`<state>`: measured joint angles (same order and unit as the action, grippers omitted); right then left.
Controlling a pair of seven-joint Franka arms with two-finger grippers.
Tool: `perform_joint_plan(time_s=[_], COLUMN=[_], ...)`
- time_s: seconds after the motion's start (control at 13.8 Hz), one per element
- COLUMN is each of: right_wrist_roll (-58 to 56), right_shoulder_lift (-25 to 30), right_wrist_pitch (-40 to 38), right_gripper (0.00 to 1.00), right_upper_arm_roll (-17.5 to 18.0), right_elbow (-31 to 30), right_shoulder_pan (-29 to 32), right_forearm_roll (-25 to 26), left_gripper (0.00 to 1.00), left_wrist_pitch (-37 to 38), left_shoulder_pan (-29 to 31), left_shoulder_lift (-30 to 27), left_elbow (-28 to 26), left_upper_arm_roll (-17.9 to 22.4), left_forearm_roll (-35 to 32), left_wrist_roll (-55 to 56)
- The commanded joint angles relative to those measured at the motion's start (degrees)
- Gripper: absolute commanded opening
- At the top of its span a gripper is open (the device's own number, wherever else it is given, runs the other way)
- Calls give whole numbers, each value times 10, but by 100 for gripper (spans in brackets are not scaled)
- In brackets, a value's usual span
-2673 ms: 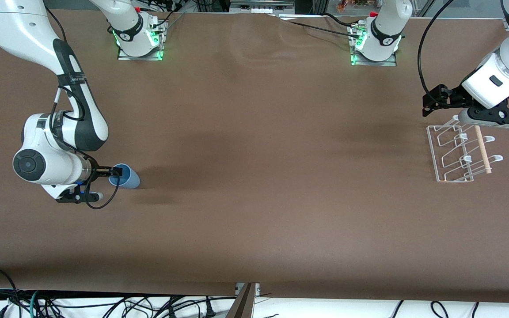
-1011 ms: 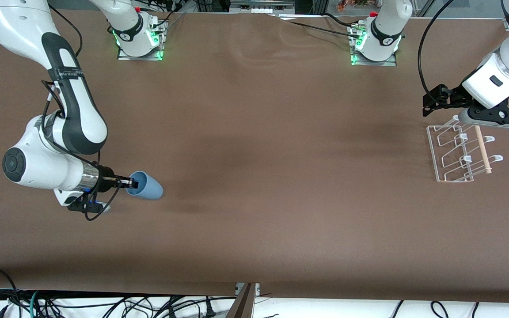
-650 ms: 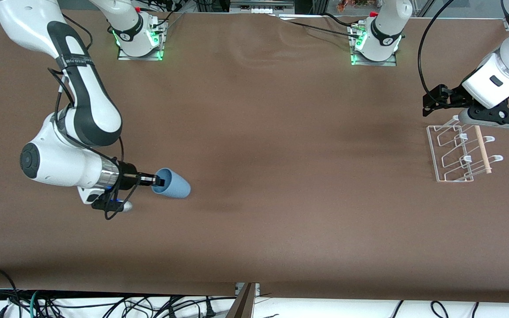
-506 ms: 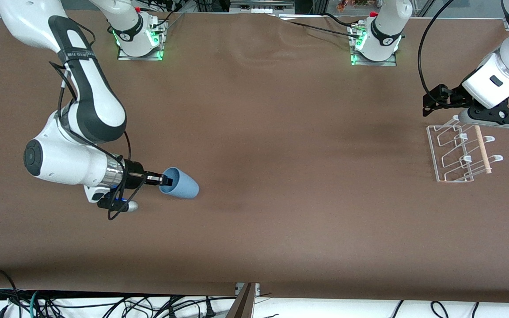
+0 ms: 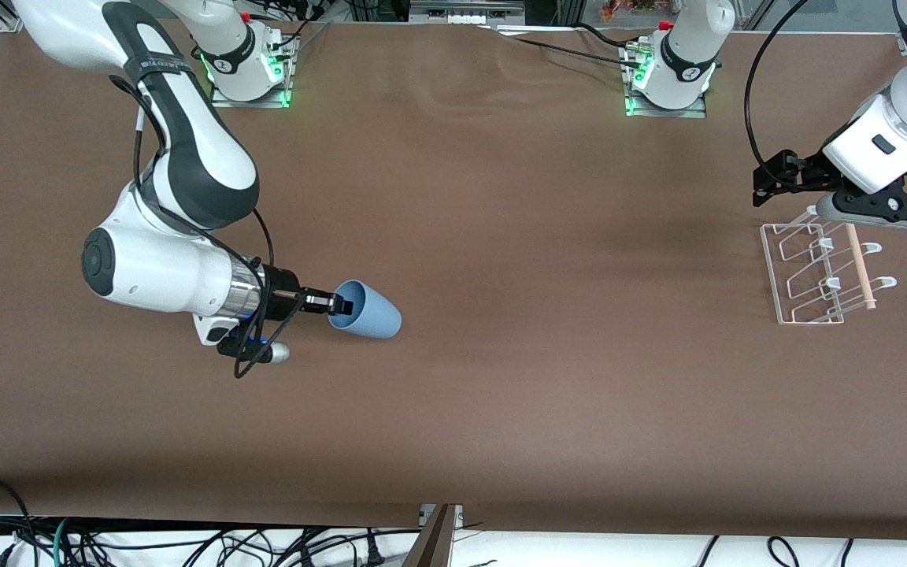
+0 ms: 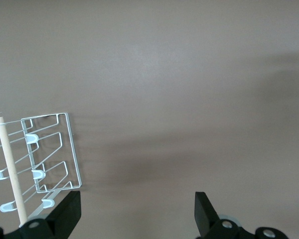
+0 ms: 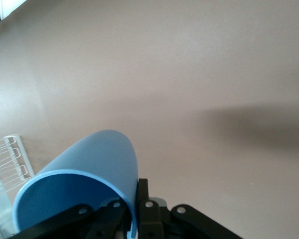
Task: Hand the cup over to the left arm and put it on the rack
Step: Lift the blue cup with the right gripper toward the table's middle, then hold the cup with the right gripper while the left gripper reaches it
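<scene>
The light-blue cup (image 5: 367, 309) hangs on its side in the air, its mouth toward my right gripper (image 5: 335, 303), which is shut on its rim, one finger inside and one outside. The cup fills the lower part of the right wrist view (image 7: 89, 174), the gripper (image 7: 134, 204) clamped on its wall. The white wire rack (image 5: 820, 272) with its wooden dowel stands at the left arm's end of the table. My left gripper (image 5: 772, 181) waits open and empty over the table at the rack's edge; its view shows the rack (image 6: 45, 159) beside the open fingers (image 6: 65, 216).
The brown table (image 5: 540, 236) spreads wide between the cup and the rack. Both arm bases stand along the table's edge farthest from the front camera. Cables hang below the table's near edge.
My right arm has carried the cup, held by its rim, steadily toward the left arm's end of the table. The left arm and the rack have not moved.
</scene>
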<state>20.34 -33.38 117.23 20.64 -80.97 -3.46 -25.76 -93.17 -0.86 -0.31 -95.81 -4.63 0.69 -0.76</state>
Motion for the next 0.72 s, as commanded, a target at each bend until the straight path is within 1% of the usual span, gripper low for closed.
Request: perform_joint_plan(time_s=[0.0, 0.07, 0.14, 0.22, 0.36, 0.51, 0.58, 0.65], right_wrist_roll=[7, 7, 7, 7, 9, 17, 27, 35], right_shoulder_lift=[-2, -2, -2, -2, -3, -4, -5, -7], right_wrist_pitch=[-2, -2, -2, -1, 2, 17, 21, 36], right_gripper=[0, 0, 0, 0, 0, 0, 0, 0], right_upper_arm_roll=[6, 6, 6, 6, 6, 6, 6, 7], right_elbow=[5, 5, 5, 5, 5, 5, 6, 6], right_shoulder_pan=[5, 4, 4, 1, -9, -21, -26, -32], right_forearm_roll=[-90, -117, -123, -124, -126, -127, -127, -127], left_gripper=[100, 100, 100, 100, 100, 100, 100, 100], left_wrist_pitch=[12, 12, 14, 20, 53, 56, 54, 54], left_shoulder_pan=[4, 3, -4, -5, -5, -24, -30, -43], left_shoulder_lift=[6, 6, 11, 16, 36, 56, 71, 95], left_elbow=[15, 15, 15, 15, 17, 22, 37, 70], left_upper_arm_roll=[-2, -2, -3, -3, -3, -12, -14, -18], left_forearm_roll=[10, 11, 14, 43, 135, 155, 152, 148], left_wrist_roll=[2, 2, 1, 1, 1, 1, -2, -6])
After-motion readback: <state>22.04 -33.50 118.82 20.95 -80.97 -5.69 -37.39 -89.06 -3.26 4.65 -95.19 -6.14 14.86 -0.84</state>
